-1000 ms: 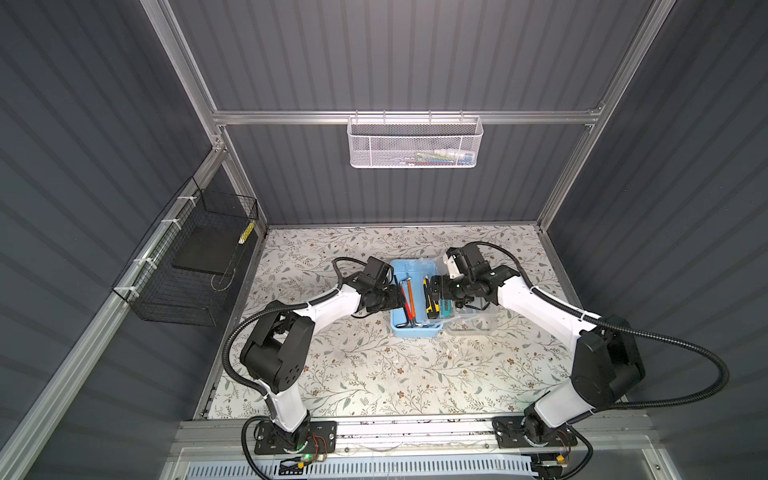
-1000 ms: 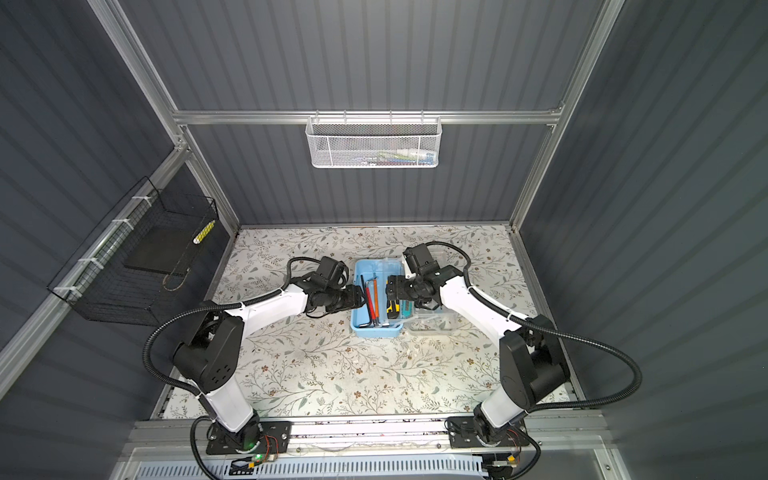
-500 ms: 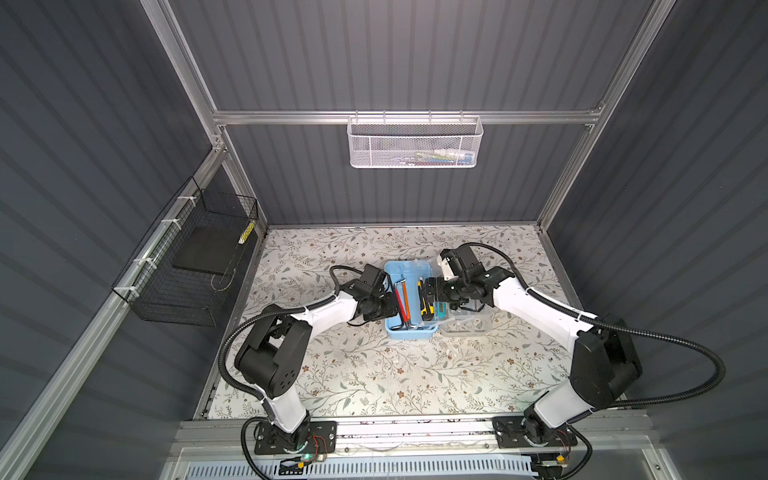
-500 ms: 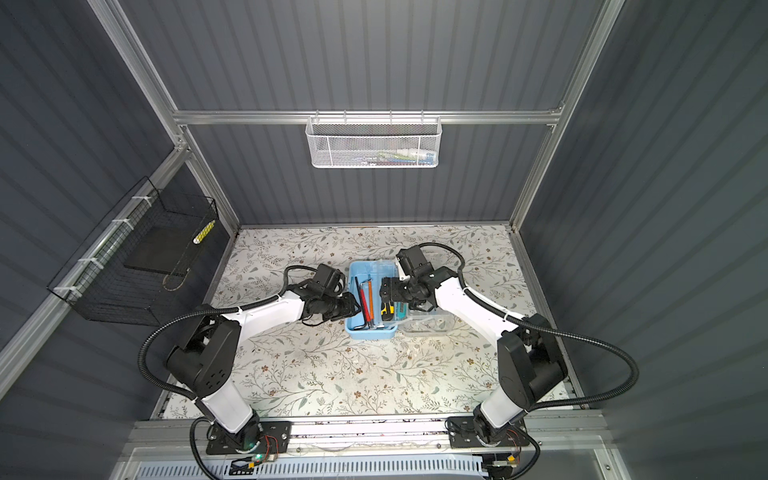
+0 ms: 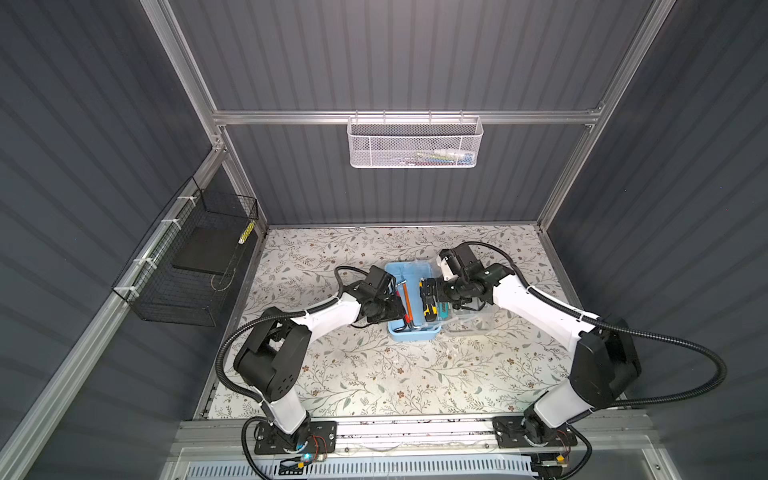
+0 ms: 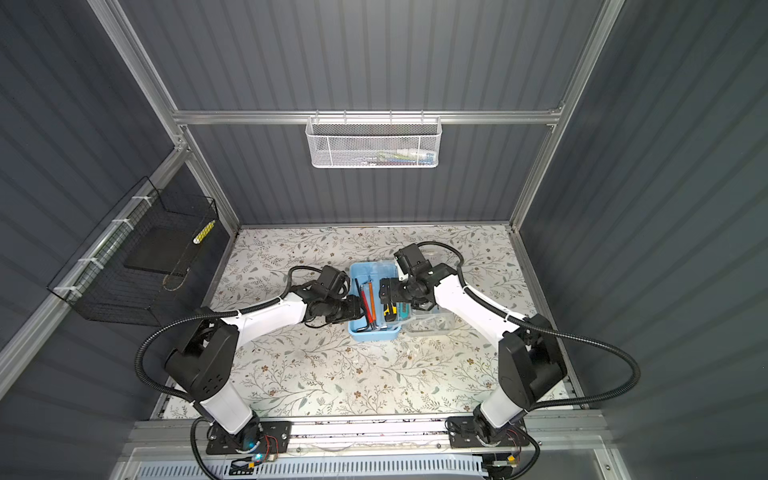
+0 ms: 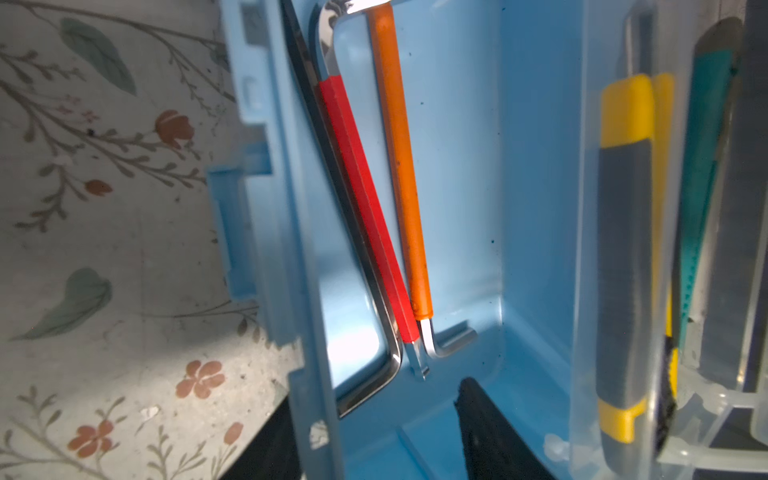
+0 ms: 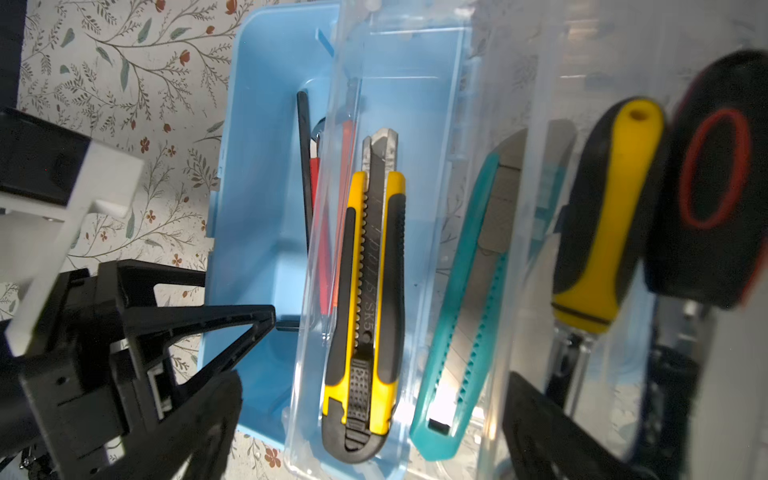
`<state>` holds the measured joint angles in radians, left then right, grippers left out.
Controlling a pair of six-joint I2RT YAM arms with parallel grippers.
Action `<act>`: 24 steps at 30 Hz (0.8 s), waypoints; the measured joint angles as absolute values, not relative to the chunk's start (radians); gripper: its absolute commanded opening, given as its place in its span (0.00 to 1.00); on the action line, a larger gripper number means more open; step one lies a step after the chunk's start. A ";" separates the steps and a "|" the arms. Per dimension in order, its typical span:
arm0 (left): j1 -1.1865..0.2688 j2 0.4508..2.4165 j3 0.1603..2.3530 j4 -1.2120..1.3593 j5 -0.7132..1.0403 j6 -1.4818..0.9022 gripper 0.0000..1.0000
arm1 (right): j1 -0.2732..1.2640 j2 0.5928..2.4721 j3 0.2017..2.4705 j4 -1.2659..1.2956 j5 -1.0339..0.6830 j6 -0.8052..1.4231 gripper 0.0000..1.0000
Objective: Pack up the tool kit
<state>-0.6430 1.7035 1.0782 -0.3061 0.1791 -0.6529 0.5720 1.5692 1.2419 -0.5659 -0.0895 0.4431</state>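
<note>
Two grippers work at the blue box (image 5: 409, 336), which sits mid-frame on the flowered table (image 5: 374, 374) in both top views. Left gripper (image 5: 395, 308) straddles the box's left wall with its fingers apart, one inside and one outside. Right gripper (image 5: 428, 291) hangs over the box's right half, fingers spread wide, gripping nothing. Along the box's left side lie a red hex key (image 7: 361, 208), an orange hex key (image 7: 405, 187) and a black hex key (image 7: 376, 328). Yellow knife (image 8: 365, 299) lies in a clear tray (image 8: 419, 166), teal knife (image 8: 461, 316) just beside it. Clear lid (image 5: 471, 322) lies against the box's right side.
</note>
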 measured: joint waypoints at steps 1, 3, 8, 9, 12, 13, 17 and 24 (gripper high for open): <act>-0.643 1.703 1.090 -0.319 0.175 -0.645 0.66 | 0.572 1.557 1.242 -0.570 -0.084 0.443 0.99; -0.644 1.703 1.112 -0.336 0.164 -0.631 0.71 | 0.567 1.530 1.242 -0.576 -0.078 0.442 0.99; -0.646 1.699 1.152 -0.368 0.129 -0.603 0.83 | 0.530 1.452 1.242 -0.578 -0.068 0.437 0.99; -0.646 1.699 1.156 -0.372 0.125 -0.598 0.86 | 0.515 1.438 1.238 -0.577 -0.067 0.436 0.99; -0.646 1.699 1.166 -0.385 0.107 -0.584 0.94 | 0.447 1.383 1.207 -0.570 -0.068 0.430 0.99; -0.646 1.699 1.169 -0.389 0.101 -0.581 0.97 | 0.419 1.363 1.189 -0.568 -0.070 0.428 0.99; -0.646 1.699 1.184 -0.397 0.080 -0.575 1.00 | 0.310 1.294 1.093 -0.540 -0.088 0.422 0.99; -0.646 1.699 1.226 -0.396 0.073 -0.575 1.00 | 0.181 1.253 0.964 -0.503 -0.145 0.414 0.99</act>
<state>-0.6464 1.6993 1.2263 -0.3962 0.0734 -0.5747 0.1810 1.2526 0.9642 -0.5030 -0.1452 0.4141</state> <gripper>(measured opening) 0.997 0.989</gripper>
